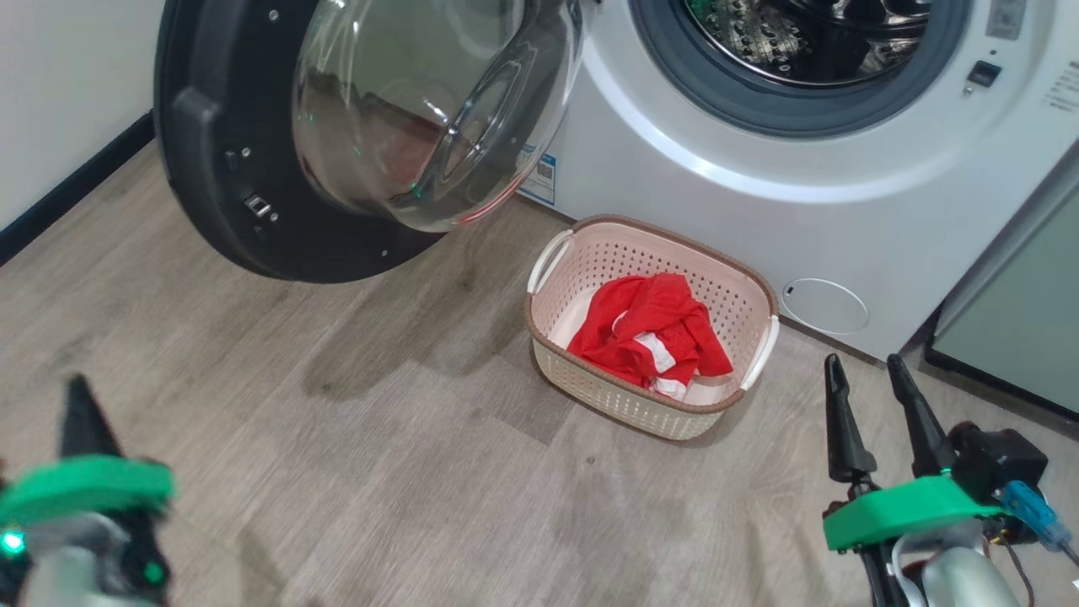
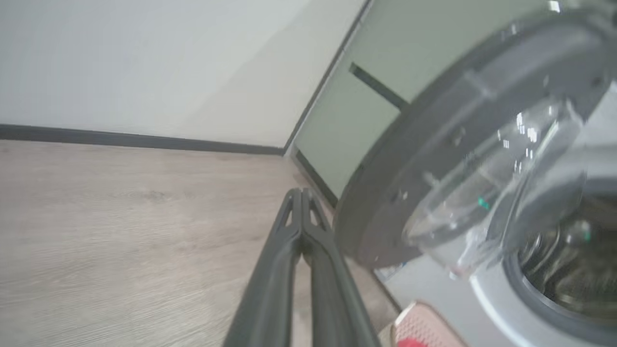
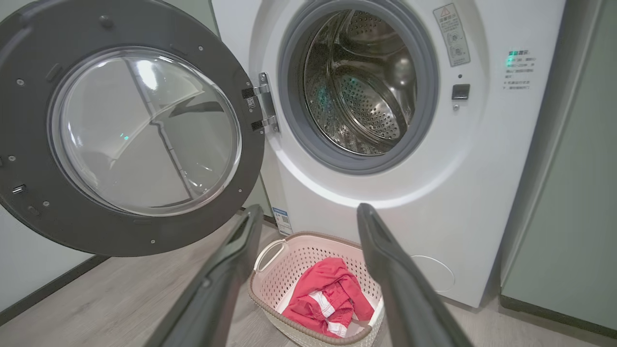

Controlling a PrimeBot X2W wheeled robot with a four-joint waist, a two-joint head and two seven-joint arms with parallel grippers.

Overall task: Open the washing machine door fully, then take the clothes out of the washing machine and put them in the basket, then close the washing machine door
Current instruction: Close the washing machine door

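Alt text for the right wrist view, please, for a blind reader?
A red and white garment lies in a cream perforated basket before a white washing machine, its round black-rimmed glass door open; two dark fingers frame it.

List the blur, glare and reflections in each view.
Head view: the left gripper is smeared by motion blur, the right gripper is crisp, and the door glass carries floor reflections. Left wrist view: the whole picture is soft, the door streaky with small glints. Right wrist view: sharp, with bright highlights on the drum and wall lines mirrored in the door glass.
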